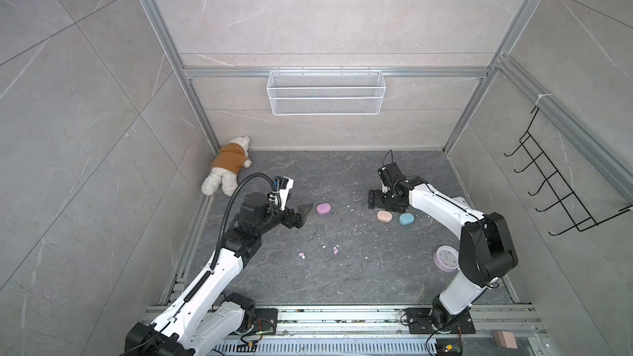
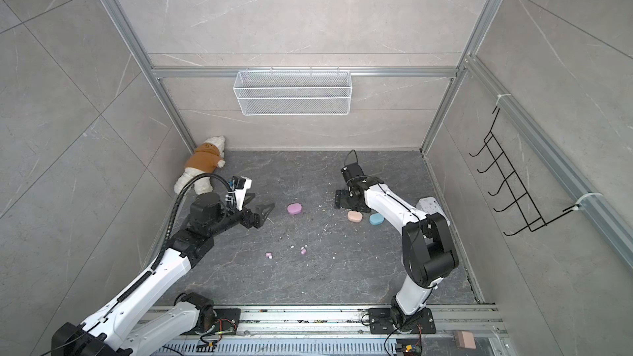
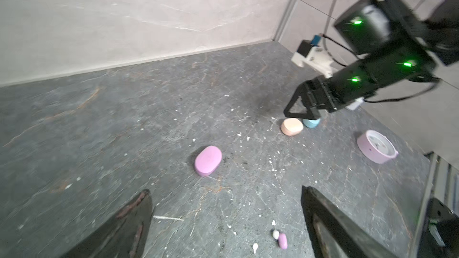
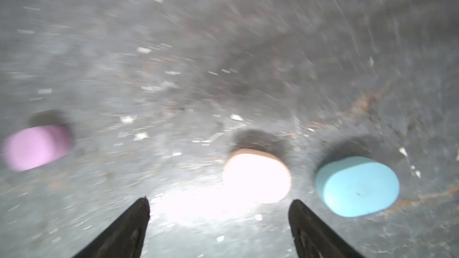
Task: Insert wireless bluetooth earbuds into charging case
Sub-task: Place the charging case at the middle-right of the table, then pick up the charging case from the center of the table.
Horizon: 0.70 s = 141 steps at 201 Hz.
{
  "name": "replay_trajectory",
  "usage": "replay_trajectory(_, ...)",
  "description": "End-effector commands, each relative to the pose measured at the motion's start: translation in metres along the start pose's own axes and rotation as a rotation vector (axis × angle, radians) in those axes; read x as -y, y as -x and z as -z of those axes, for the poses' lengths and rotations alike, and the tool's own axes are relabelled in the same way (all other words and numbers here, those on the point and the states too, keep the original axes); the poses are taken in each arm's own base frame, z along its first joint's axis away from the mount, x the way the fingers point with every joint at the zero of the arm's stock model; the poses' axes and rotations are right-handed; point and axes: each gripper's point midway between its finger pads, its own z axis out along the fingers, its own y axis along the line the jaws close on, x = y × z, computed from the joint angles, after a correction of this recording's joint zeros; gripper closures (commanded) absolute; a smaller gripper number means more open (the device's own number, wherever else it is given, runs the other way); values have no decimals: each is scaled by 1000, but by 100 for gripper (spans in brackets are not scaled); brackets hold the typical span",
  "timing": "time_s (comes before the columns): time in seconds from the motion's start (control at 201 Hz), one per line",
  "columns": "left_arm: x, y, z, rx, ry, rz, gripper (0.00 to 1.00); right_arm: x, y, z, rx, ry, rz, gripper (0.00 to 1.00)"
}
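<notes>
Nearest, a lilac earbud [image 1: 301, 255] and a second lilac earbud [image 1: 336, 251] lie loose and apart on the surface [image 1: 342, 285]; a white crumb [image 3: 275, 234] touches 1 of them. At their 12 o'clock sits the lilac case [image 1: 323, 208], lid shut. The left tool [image 1: 303, 213] gapes empty at its 9 o'clock. At its 3 o'clock the right tool [image 4: 219, 201], fingers spread and empty, hovers just beside the peach case [image 1: 384, 216] and blue case [image 1: 406, 219]. Probably the lid must open first; then pinch each bud low, squarely, clear of the crumb.
</notes>
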Motion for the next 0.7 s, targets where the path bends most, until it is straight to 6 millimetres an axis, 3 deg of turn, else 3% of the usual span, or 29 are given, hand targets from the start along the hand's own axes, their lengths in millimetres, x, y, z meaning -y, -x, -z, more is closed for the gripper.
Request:
replay_trajectory(0.0, -15, -6, 12, -6, 15, 154, 4, -51, -9, 9, -51, 70, 96, 8)
replay_trajectory(0.149, -35, -11, 21, 12, 51, 262, 5, -120, -10, -5, -94, 158, 200, 5)
replay_trajectory(0.269, -38, -15, 22, 8, 59, 287, 5, -152, -12, -25, -136, 160, 264, 5)
replay_trajectory(0.463, -39, -19, 21, 7, 59, 288, 5, -170, -16, -60, -188, 82, 334, 5)
replay_trajectory(0.697, -40, -20, 21, 4, 66, 283, 5, -183, -17, -88, -231, 52, 382, 5)
